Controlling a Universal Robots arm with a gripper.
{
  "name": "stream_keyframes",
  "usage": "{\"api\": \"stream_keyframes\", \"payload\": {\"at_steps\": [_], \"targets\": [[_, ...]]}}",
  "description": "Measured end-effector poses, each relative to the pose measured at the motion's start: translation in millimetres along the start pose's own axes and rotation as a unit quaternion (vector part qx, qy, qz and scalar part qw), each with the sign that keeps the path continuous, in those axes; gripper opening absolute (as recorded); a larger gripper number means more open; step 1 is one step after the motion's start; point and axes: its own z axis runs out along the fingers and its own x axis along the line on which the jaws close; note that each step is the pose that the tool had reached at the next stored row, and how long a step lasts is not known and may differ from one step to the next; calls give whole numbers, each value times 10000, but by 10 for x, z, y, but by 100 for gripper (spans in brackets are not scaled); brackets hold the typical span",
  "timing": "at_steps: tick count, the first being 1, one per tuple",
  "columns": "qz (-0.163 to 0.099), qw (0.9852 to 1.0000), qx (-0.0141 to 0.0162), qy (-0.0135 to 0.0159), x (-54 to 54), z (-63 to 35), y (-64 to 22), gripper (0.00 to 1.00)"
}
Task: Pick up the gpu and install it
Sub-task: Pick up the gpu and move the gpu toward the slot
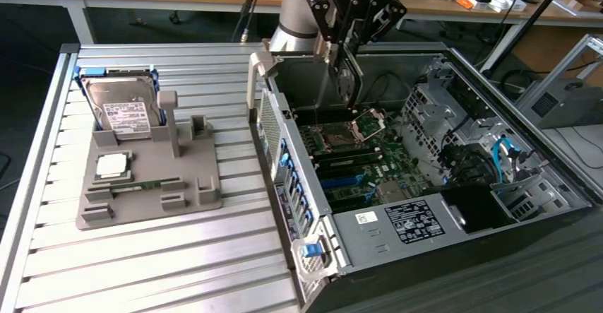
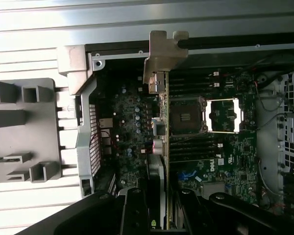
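Outside the computer case (image 1: pixel 282 186), on the exterior view's left of it: a grey holder tray (image 1: pixel 203 198). In the tray, at the corner farthest from the case's front, a hard drive (image 1: pixel 123 108) standing on edge. Nearer the case's front, a processor chip (image 1: pixel 111 164) lying flat, with a memory stick (image 1: pixel 141 184) flat just beside it. On the case side of the drive, two upright posts (image 1: pixel 171 111) with nothing between them. Possibly the card's berth, but only a guess.

Over the case's open side, toward its rear wall: the gripper (image 1: pixel 341 48), clenched on the gpu (image 1: pixel 347 87). Card hanging on edge, fingers (image 2: pixel 134 210) pressed to both faces. Seen from the wrist, looking down into the case: silver end bracket (image 2: pixel 162 54) by the case's rear edge, card running across the motherboard (image 2: pixel 127 122), close beside the processor socket (image 2: pixel 186 117).

Deeper in the case, toward the exterior view's right: blue cables (image 1: pixel 504 150) among the drive bays.

Progress, as judged: pick-up done, card brought over the case and turned edge-down. Not seated, by the look of it. Impossible to tell whether the lower edge touches a slot. Left to do: the seating itself.
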Motion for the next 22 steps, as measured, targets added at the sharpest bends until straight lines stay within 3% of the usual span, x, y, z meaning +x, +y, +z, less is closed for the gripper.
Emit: {"api": "stream_keyframes", "payload": {"at_steps": [22], "targets": [[0,10000,0,0,-125,12,9,27]]}}
